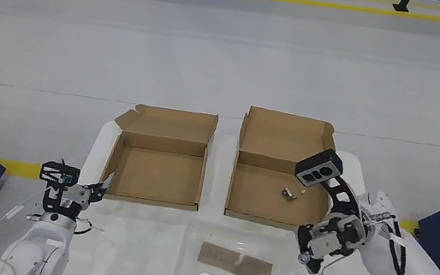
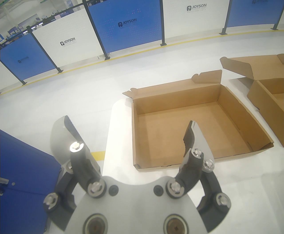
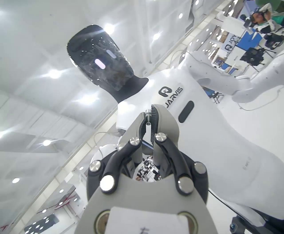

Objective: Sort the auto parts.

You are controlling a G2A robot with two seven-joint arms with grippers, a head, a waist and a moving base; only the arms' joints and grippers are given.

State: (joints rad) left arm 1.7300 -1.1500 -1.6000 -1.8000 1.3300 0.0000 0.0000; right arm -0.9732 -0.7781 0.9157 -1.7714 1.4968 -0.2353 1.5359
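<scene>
Left tool (image 2: 128,120) spread wide at the worktop (image 2: 233,188) edge, near the left box (image 2: 241,108). Right box (image 1: 254,197) beside it, two small parts (image 1: 289,193) on its floor. Right tool (image 3: 149,112) turned upward near that box's front corner, pinched on a metal part (image 3: 148,117).

Bright, even light comes from overhead. Ceiling lamps (image 3: 54,73) flare into white glare in the right wrist view. The tabletop (image 1: 142,247) looks nearly washed out. Soft shadow lies inside the box (image 1: 158,175) at 8 o'clock. The yellow floor line (image 2: 133,54) bows with lens distortion.
</scene>
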